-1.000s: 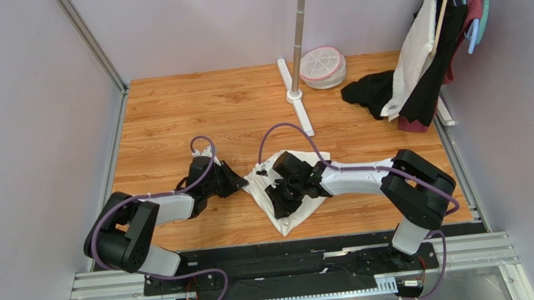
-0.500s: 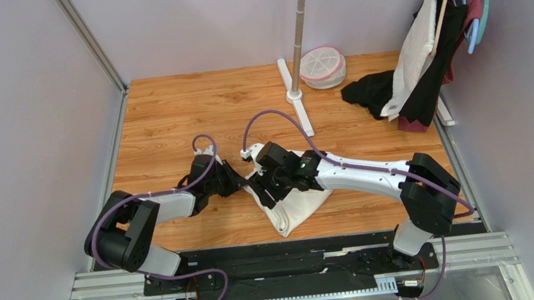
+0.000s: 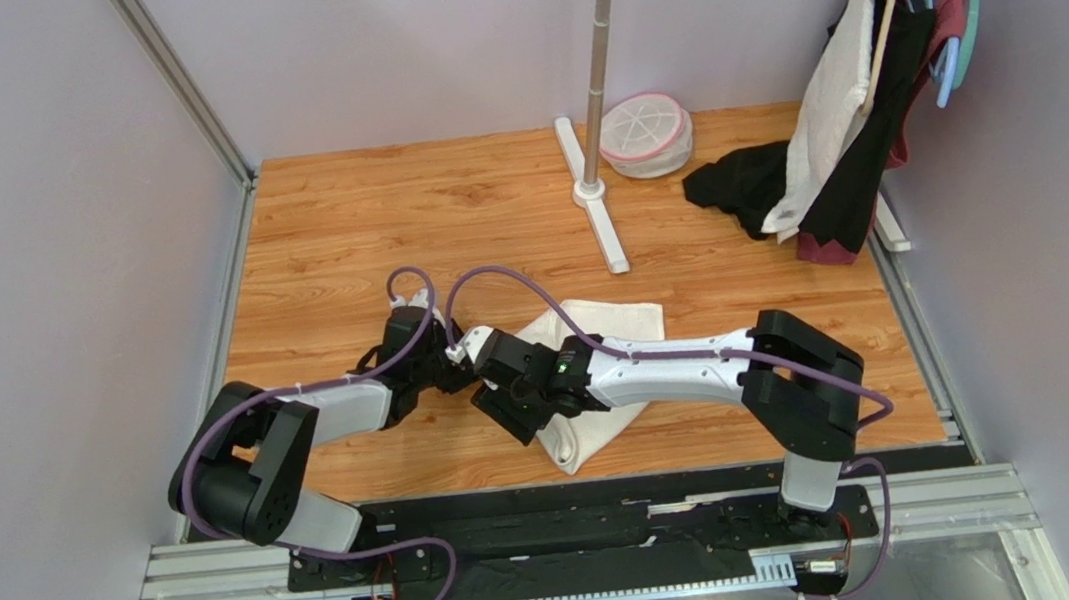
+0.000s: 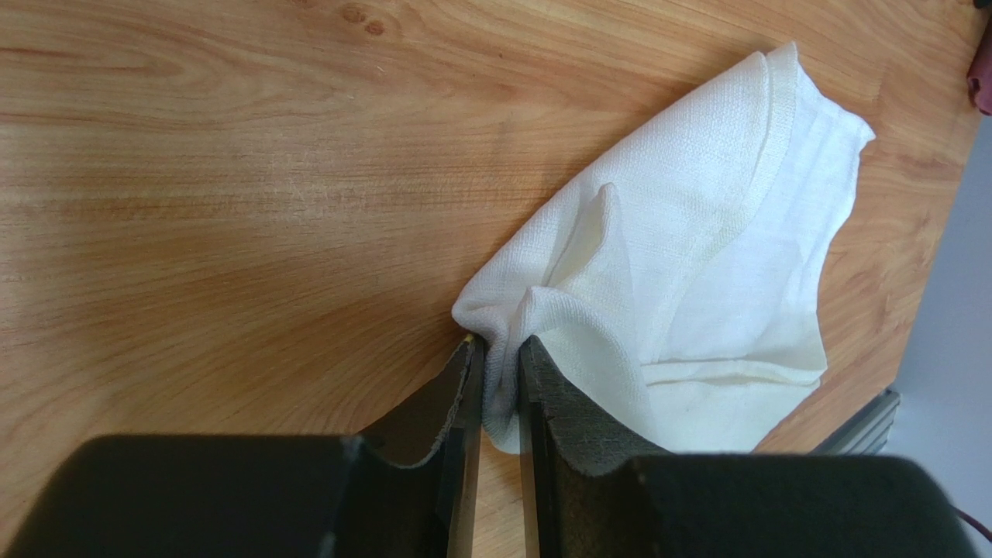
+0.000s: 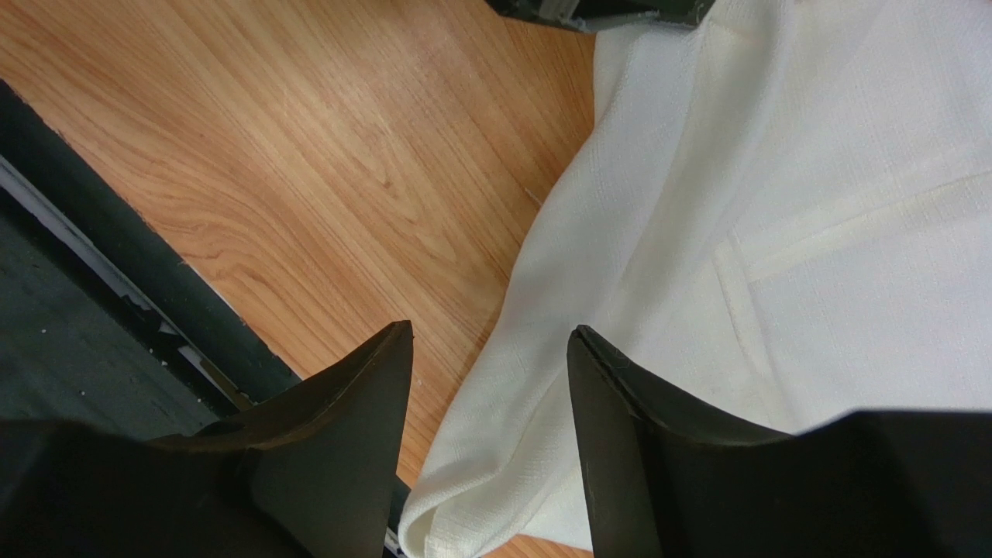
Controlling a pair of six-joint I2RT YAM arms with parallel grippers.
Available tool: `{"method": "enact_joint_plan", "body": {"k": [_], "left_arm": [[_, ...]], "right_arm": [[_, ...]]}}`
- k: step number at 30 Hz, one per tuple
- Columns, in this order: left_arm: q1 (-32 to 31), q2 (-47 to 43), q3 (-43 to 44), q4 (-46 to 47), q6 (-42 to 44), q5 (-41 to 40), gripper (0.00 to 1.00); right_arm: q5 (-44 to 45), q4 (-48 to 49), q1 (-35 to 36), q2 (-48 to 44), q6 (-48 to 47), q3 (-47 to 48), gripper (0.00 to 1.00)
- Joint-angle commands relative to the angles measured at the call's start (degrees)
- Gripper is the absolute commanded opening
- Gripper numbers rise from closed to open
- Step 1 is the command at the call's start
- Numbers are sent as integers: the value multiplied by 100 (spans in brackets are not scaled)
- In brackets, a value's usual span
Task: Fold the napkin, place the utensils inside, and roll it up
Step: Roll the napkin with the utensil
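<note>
napkin: bunched, part-folded, near-middle of table, btwn both arms.
L gripper: clenched on napkin's left corner.
R gripper: jaws apart, empty, over near-left edge.
tip: R shd pinch one layer only, pull away from L to flatten.

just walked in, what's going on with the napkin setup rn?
The left gripper is shut on a bunched corner of the napkin, pinching the cloth between its fingers. The right gripper is open and hovers just over the napkin's near edge, with nothing held. The napkin lies loosely folded and rumpled on the wooden table, not rolled. No fork can be made out in these views.
</note>
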Motion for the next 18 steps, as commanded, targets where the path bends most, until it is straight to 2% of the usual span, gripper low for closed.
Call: {"method": "enact_joint_plan", "body": {"k": [1, 12, 18], "left_arm": [[-39, 37, -31, -643, 285, -146, 23], [-39, -59, -57, -695, 285, -155, 23], [-39, -367, -75, -792, 346, -172, 28]], "right_arm": [[325, 279, -4, 217, -162, 270, 54], [816, 174, -13, 788, -163, 349, 48], [800, 94, -144, 885, 171, 60, 48]]}}
